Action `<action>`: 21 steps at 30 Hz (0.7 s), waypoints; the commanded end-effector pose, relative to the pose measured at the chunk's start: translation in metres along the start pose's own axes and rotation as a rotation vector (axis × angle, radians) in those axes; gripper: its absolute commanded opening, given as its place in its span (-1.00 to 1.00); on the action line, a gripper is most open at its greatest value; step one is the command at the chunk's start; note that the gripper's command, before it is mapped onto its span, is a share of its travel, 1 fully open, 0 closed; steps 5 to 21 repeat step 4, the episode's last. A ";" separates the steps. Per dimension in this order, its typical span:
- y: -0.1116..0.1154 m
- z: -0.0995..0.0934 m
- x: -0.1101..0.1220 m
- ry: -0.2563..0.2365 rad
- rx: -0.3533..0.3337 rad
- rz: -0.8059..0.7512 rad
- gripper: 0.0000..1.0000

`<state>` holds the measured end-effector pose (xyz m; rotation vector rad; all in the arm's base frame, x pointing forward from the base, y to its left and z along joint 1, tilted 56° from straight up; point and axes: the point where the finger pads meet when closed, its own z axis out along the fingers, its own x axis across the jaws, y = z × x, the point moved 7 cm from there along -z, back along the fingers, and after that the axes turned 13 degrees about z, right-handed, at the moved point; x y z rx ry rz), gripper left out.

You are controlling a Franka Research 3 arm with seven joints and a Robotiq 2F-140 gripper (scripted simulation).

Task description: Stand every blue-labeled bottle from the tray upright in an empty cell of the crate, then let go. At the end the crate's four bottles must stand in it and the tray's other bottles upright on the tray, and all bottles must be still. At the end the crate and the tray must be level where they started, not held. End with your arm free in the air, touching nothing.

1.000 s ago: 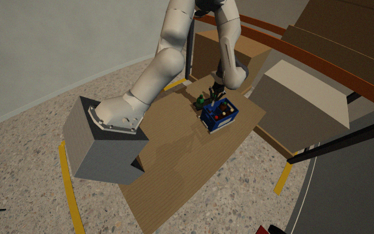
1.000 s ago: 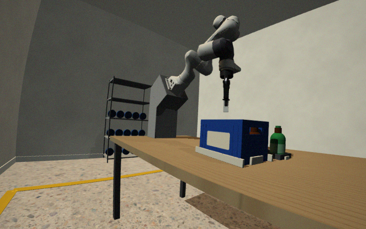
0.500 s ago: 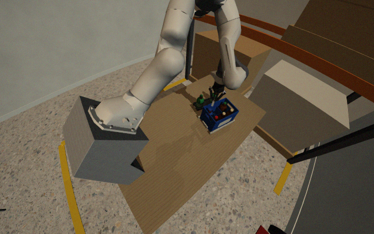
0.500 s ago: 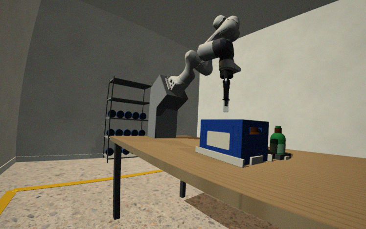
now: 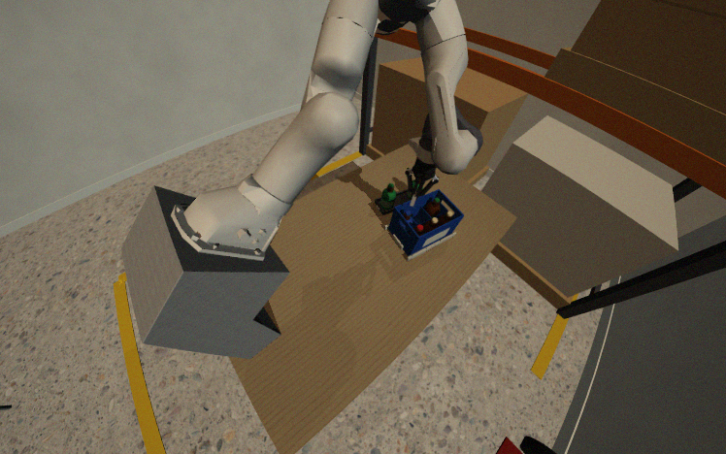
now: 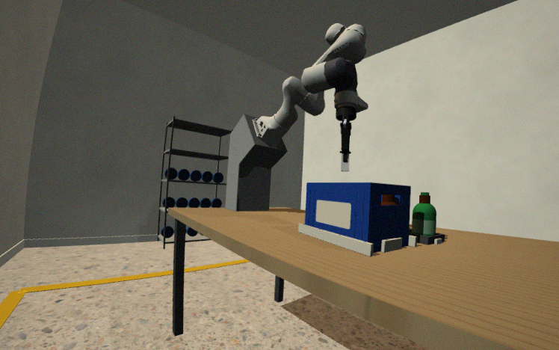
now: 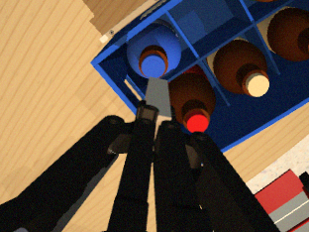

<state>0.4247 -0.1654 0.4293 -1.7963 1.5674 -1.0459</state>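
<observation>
Seen from the exterior view, the wooden surface (image 5: 332, 342) (image 6: 474, 289) (image 7: 45, 64) runs from the near right toward the far left. On it stands the blue crate (image 5: 422, 243) (image 6: 338, 191) (image 7: 115, 84), level, with a pale panel on its near left side and pale strips (image 5: 432, 247) (image 6: 335, 240) along its foot.

In the wrist view, a bottle with a blue cap (image 7: 154, 65) stands in a corner cell of the crate. A red-capped bottle (image 5: 420, 228) (image 7: 197, 123) is in the cell beside it, and a cream-capped bottle (image 7: 257, 85) is in the next cell along that row. Whether the blue-capped bottle carries a blue label cannot be told.

The end effector (image 5: 412, 202) (image 6: 344, 164) (image 7: 154, 92) hangs above the crate, pointing down, its fingers together with nothing clamped between them.

At the right, beyond the crate, the dark tray (image 5: 384, 210) (image 6: 432, 238) carries an upright green bottle (image 5: 389, 193) (image 6: 428, 212) with a pale label. The top view shows more green near the fingers, partly hidden.

Farther left, the pale arm (image 5: 326, 125) (image 6: 314, 78) reaches out from a grey pedestal (image 5: 224, 310) (image 6: 237, 177). Beyond is a dark shelf rack (image 6: 199, 128) holding round blue things.

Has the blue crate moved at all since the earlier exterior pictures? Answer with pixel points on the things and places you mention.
No. The blue crate (image 5: 411, 242) (image 6: 338, 191) (image 7: 243, 15) sits in the same spot against the pale strips (image 5: 428, 249) (image 6: 335, 240) along its base.
</observation>
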 end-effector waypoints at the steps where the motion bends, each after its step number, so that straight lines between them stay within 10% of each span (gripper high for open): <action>1: -0.001 -0.001 0.000 -0.001 0.000 0.003 -1.00; 21: -0.001 -0.001 0.000 -0.001 0.000 0.003 -1.00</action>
